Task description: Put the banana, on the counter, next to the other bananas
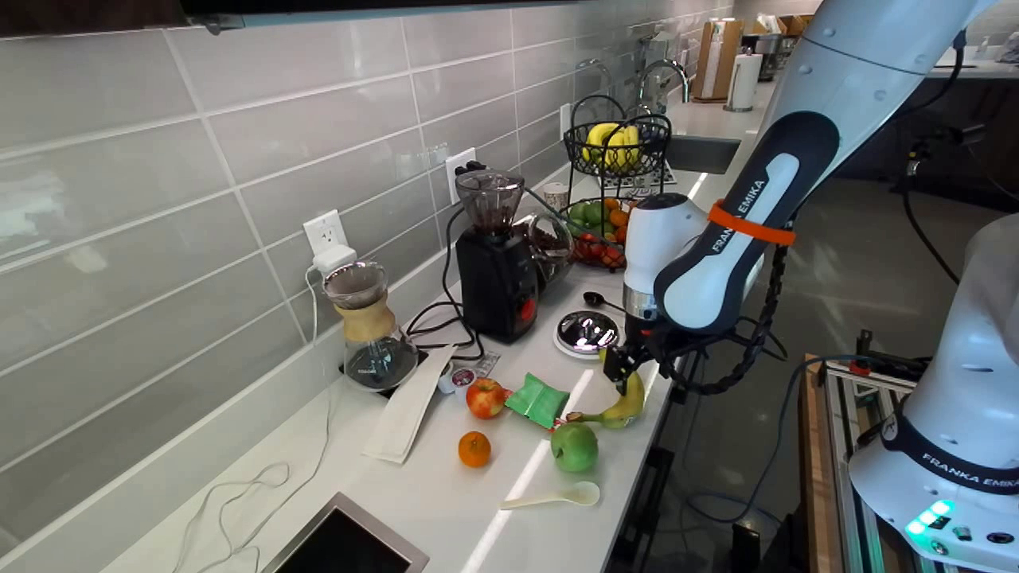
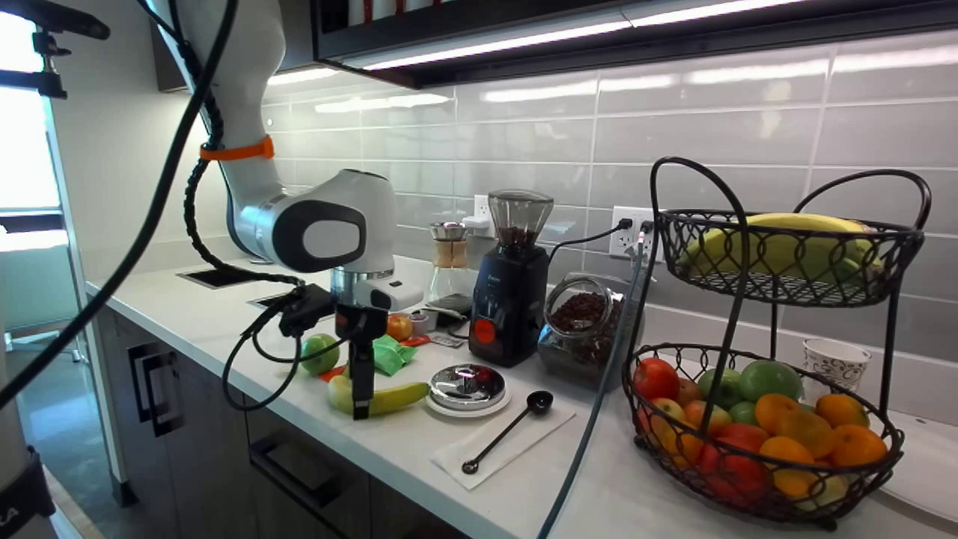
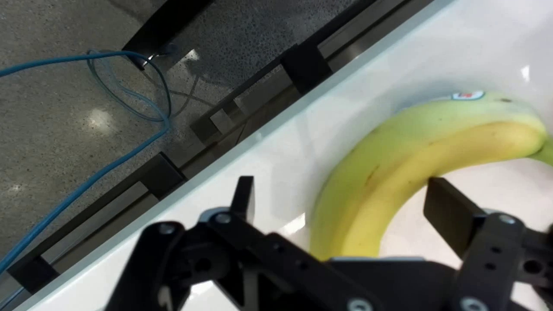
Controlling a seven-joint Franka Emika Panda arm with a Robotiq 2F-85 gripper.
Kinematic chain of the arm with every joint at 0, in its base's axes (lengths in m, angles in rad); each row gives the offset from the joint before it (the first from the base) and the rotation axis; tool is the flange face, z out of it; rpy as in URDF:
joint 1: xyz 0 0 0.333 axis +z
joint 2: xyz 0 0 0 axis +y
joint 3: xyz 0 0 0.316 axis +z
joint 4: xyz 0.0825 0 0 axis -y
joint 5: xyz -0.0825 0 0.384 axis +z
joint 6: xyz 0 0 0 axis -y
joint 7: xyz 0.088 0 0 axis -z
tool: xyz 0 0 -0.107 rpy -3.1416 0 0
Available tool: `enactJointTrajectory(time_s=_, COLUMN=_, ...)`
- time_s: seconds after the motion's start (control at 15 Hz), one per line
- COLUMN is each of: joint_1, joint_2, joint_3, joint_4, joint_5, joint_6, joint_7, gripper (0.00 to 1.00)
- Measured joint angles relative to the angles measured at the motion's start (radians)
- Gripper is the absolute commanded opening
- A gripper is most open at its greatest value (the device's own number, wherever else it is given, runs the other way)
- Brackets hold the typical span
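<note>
The banana (image 3: 380, 185) lies curved on the white counter (image 1: 446, 509), close to its front edge, its skin yellow with a greenish outer side. My gripper (image 3: 341, 190) is open and pointed down over it, fingers to either side. In the wrist view, the left finger stands apart from the banana, while the right fingertip meets its inner curve; whether they touch I cannot tell. An exterior view has a finger (image 2: 362, 382) in front of the banana (image 2: 400, 399). The other bananas (image 2: 786, 247) rest in the top tier of a black wire stand, also visible in an exterior view (image 1: 613, 147).
Around the banana are a green apple (image 1: 573, 447), a green packet (image 1: 539, 400) and a metal-lidded dish (image 2: 468, 385). A black scoop (image 2: 539, 404) lies between dish and wire stand (image 2: 892, 337). Behind stand a coffee grinder (image 2: 509, 292) and a jar of beans (image 2: 584, 322).
</note>
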Motion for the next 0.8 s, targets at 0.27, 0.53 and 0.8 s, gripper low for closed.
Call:
enactJointTrajectory(time_s=0.27, joint_1=0.004, joint_2=0.038, joint_3=0.014, joint_4=0.003, joint_5=0.053, joint_6=0.055, joint_7=-0.029, gripper=0.60)
enactJointTrajectory(time_s=0.53, joint_1=0.015, joint_2=0.060, joint_3=0.030, joint_4=0.003, joint_5=0.083, joint_6=0.123, joint_7=-0.030, gripper=0.80)
enactJointTrajectory(time_s=0.8, joint_1=0.014, joint_2=0.074, joint_3=0.032, joint_4=0.003, joint_5=0.116, joint_6=0.165, joint_7=-0.039, gripper=0.92)
